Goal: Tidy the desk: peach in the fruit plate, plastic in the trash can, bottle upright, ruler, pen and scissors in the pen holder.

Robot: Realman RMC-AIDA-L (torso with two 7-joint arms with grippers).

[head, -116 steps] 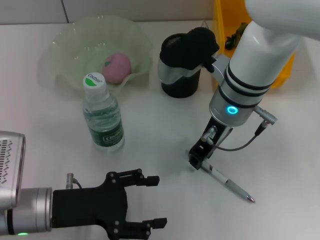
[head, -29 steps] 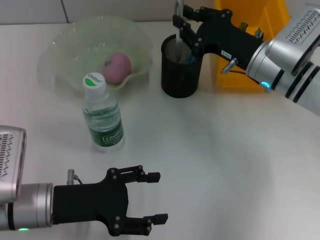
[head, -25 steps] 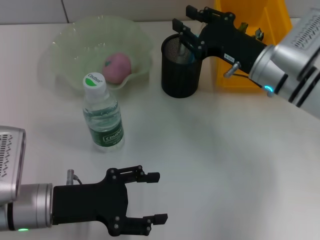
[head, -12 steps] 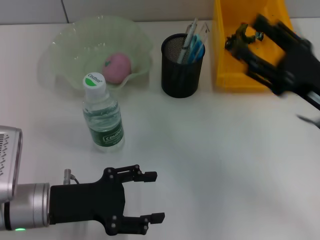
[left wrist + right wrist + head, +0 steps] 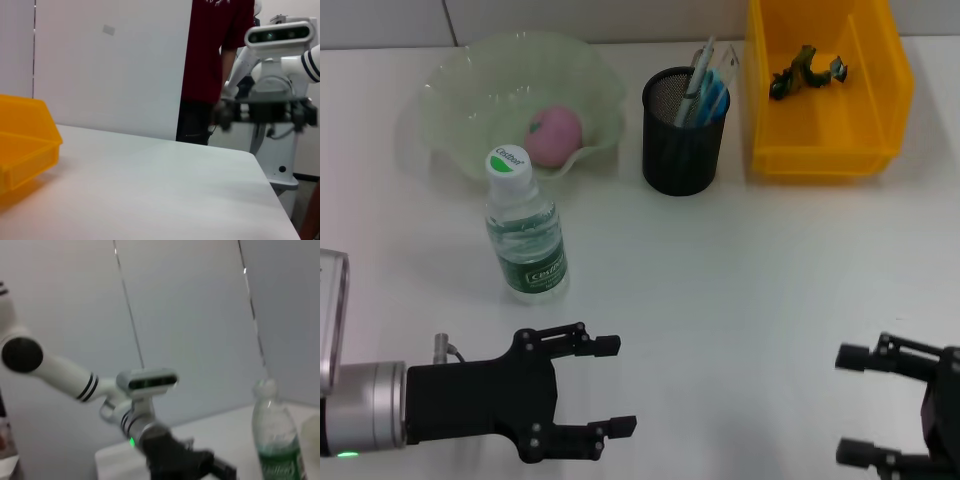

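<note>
In the head view the pink peach (image 5: 553, 135) lies in the pale green fruit plate (image 5: 455, 85) at the back left. The clear bottle (image 5: 525, 226) with a white cap stands upright in front of the plate; it also shows in the right wrist view (image 5: 275, 437). The black mesh pen holder (image 5: 682, 143) holds a pen (image 5: 695, 70) and blue-handled items. The crumpled plastic (image 5: 804, 70) lies in the yellow trash bin (image 5: 865, 140). My left gripper (image 5: 612, 386) is open and empty at the front left. My right gripper (image 5: 847, 404) is open and empty at the front right.
The left wrist view shows a corner of the yellow bin (image 5: 25, 150), the white table's far edge (image 5: 250, 152), a person in a red shirt (image 5: 215, 65) and another robot (image 5: 275, 90) beyond the table.
My right gripper carried the pen from the table into the pen holder, let go of it, then pulled back to the front right. The left arm barely moved.
</note>
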